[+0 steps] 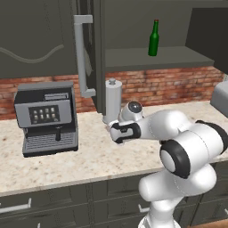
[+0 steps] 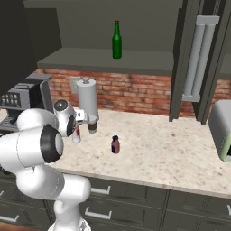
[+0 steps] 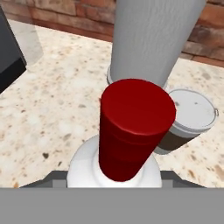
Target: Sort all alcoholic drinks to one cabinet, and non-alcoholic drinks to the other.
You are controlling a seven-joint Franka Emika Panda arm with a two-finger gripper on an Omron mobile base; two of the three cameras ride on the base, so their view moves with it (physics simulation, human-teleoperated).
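Standing alone on the open cabinet [image 1: 147,58] shelf (upright): green bottle [image 1: 153,38]; pincer [image 3: 127,186] clasps white bottle [image 3: 131,131].

Even flat light, faint shadows, sharp render

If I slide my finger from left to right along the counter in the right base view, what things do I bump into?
Coffee machine → white bottle with the red label → paper coffee cup under the tall grey canister → tiny purple bottle → pale appliance at the edge.
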